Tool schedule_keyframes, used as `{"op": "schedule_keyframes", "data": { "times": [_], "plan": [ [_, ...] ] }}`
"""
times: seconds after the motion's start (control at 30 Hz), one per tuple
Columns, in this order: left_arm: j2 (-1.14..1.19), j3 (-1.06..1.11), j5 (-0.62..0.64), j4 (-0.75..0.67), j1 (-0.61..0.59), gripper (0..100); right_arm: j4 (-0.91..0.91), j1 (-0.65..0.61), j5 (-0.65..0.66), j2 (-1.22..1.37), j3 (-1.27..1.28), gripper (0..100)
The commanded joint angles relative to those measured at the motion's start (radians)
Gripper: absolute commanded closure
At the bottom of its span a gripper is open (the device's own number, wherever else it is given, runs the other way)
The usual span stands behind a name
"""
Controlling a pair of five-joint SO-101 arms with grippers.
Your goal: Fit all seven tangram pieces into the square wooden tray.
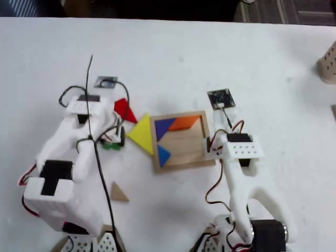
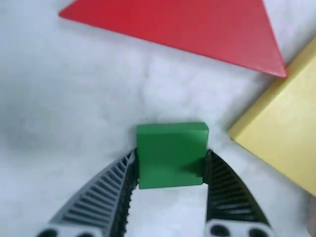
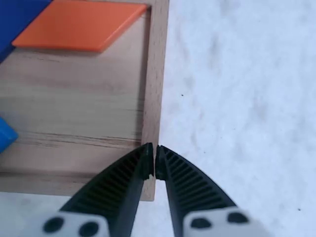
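My left gripper is shut on a green square piece, one finger on each side, low over the white table. The green square lies left of the yellow triangle, with the red triangle just behind it. The square wooden tray holds a large blue triangle, an orange parallelogram and a small blue triangle. My right gripper is shut, its tips over the tray's right rim. A tan triangle lies loose nearer the front.
Two small circuit boards with cables lie behind the arms. A tan perforated object stands at the far right edge. Black cables run across the left arm. Open white table stretches behind and to the right.
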Motion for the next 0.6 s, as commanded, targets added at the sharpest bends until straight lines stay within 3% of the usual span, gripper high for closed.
{"op": "schedule_keyframes", "data": {
  "times": [0.0, 0.2, 0.4, 0.57],
  "plan": [
    [-0.105, -0.026, 0.005, 0.071, -0.021, 93, -0.015, -0.010, 0.011, -0.038, -0.018, 98.1],
    [-0.278, -0.031, 0.005, 0.152, -0.015, 93, -0.015, -0.010, 0.011, -0.038, -0.018, 98.1],
    [-0.292, -0.032, 0.003, 0.163, -0.015, 93, -0.015, -0.010, 0.011, -0.038, -0.018, 98.1],
    [-0.291, -0.032, -0.063, 0.158, -0.016, 79, -0.015, -0.010, 0.011, -0.038, -0.018, 98.1]
  ]
}}
